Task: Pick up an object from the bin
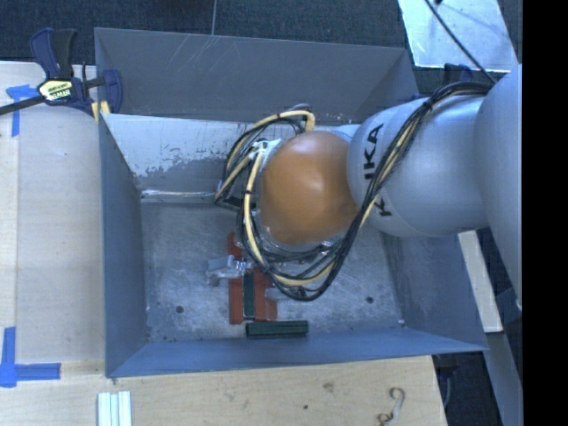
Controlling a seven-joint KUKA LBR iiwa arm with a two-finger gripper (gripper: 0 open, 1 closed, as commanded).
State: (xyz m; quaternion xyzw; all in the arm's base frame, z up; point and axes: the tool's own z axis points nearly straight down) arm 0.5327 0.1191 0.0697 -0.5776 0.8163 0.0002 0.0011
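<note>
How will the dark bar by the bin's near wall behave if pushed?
The dark bar looks straight and flat-sided: probably stiff, likelier to slide than roll. It lies along the near wall, so a push that way would likely jam it.

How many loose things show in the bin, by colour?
Red-brown bar: 1
Dark bars: 2
Silvery piece: 1 (unsure it is loose)
Total: 4 in sight; the arm may cover more.
</note>
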